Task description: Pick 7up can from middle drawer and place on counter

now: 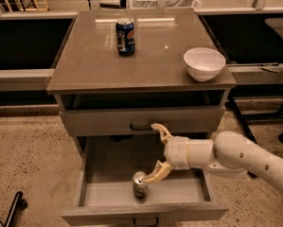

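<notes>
The 7up can (140, 184) stands upright on the floor of the open middle drawer (113, 193), near its front and a little left of centre. My gripper (156, 152) reaches in from the right, over the drawer. Its fingers are spread wide open, one up near the closed drawer front above, the lower finger (155, 173) just right of the can's top, close to it or touching it. Nothing is held. The counter (145, 56) is the glossy grey-brown top of the cabinet.
A dark blue can (125, 37) stands at the back middle of the counter. A white bowl (204, 64) sits at its right edge. The upper drawer front (141, 120) is closed above the open drawer. My white arm (245, 161) crosses the right side.
</notes>
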Robot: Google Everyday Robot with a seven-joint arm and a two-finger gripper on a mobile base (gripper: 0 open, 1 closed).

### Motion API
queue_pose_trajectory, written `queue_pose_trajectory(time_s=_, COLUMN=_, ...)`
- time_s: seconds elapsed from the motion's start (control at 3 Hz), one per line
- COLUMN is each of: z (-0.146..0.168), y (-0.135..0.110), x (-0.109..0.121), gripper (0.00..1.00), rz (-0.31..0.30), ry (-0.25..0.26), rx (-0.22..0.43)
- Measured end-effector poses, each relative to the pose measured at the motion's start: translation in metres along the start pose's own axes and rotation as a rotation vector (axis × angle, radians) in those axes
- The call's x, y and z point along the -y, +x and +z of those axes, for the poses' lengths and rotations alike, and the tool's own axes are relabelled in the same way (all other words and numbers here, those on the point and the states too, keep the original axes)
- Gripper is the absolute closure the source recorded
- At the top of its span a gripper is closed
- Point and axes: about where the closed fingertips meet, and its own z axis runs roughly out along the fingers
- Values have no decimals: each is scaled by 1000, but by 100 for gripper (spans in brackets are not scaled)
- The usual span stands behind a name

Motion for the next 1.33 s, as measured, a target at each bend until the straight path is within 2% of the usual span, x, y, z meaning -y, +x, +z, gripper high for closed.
queue_pose_trajectory(time_s=0.33, z=62, y=21, x=-3, gripper=0, rz=-102, ry=-28, rx=96)
queue_pose_trajectory(time_s=0.67, z=103, y=50, x=-15, gripper=0, rz=-136, ry=-73, rx=157)
queue_pose_trajectory(time_s=1.0, z=105, y=50, x=-19, gripper=0, rz=-117, ry=-81, rx=153)
queue_pose_trajectory(time_s=1.33, z=100, y=79, x=-32, gripper=0, rz=10, ry=-141, rx=29)
